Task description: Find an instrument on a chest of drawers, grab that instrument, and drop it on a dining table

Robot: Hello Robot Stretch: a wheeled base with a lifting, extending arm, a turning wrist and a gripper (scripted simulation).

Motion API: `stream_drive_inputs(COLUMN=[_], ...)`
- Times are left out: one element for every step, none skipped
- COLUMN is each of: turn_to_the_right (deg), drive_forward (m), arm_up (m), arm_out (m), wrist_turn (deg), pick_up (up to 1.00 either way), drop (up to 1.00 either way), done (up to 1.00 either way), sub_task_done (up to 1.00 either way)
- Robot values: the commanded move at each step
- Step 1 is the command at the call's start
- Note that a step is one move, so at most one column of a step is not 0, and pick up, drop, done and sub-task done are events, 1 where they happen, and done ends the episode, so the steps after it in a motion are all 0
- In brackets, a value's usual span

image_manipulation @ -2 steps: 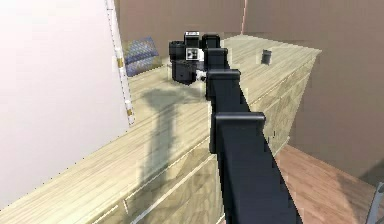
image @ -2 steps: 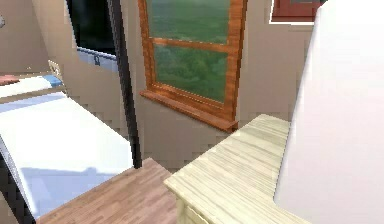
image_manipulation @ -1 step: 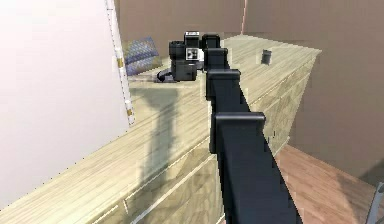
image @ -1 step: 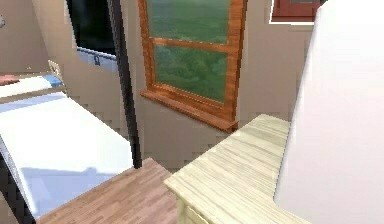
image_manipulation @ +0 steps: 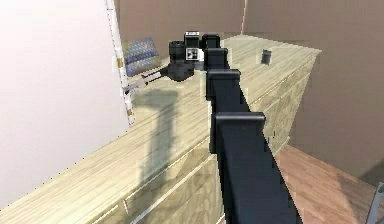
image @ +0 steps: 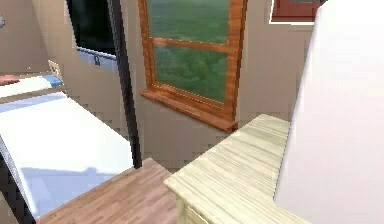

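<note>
You're at the grab stage by my read, with nothing delivered yet. The arm (image_manipulation: pixel 235 130) reaches out across the light wooden top of the chest of drawers (image_manipulation: pixel 150 160). The gripper (image_manipulation: pixel 152 78) sits at the arm's far end, fingers pointing toward a blue-grey thing (image_manipulation: pixel 141 50) that lies on the top beside a tall white panel (image_manipulation: pixel 55 90). That blue-grey thing is my best guess for the instrument, but it's a blob and the shape doesn't confirm it. A small dark object (image_manipulation: pixel 268 56) stands farther along the same top, well apart from the gripper, and could be the target instead. You can't tell the fingers' state, whether they touch the blue-grey thing, or whether the gripper holds anything, since that thing lies right by it on the surface. The forward view gives a wood-framed window (image: pixel 190 50) and a white flat surface (image: pixel 60 140) at its left. Left to do, as I judge it: secure the grab, lift clear, drive to a dining table, drop it there.
</note>
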Motion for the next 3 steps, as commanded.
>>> stream_drive_inputs(turn_to_the_right=[0.0, 0.0, 0.0], drive_forward=[0.00, 0.00, 0.00], arm_up=[0.00, 0.00, 0.00], arm_out=[0.00, 0.00, -0.40], wrist_turn=[-45.0, -30.0, 0.0], pick_up=[0.00, 0.00, 0.00], drop=[0.00, 0.00, 0.00], done=[0.00, 0.00, 0.00], sub_task_done=[0.00, 0.00, 0.00])
